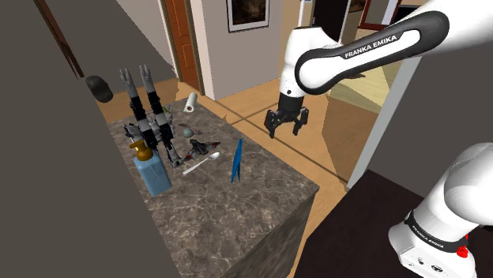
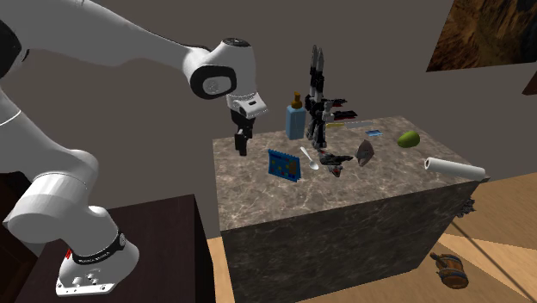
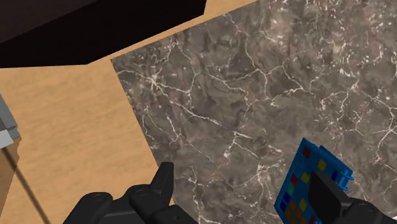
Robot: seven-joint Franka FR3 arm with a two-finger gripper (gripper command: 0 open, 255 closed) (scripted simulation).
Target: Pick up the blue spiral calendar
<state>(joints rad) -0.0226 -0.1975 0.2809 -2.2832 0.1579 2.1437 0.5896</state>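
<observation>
On the veined marble counter (image 1: 229, 213) stands a thin blue calendar (image 1: 236, 160).

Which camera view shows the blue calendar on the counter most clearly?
The second exterior view: there the blue calendar shows its whole broad face. The shoulder view gives the calendar edge-on, as a thin blue strip. The wrist view gives one part of it, partly behind a tool finger.
</observation>
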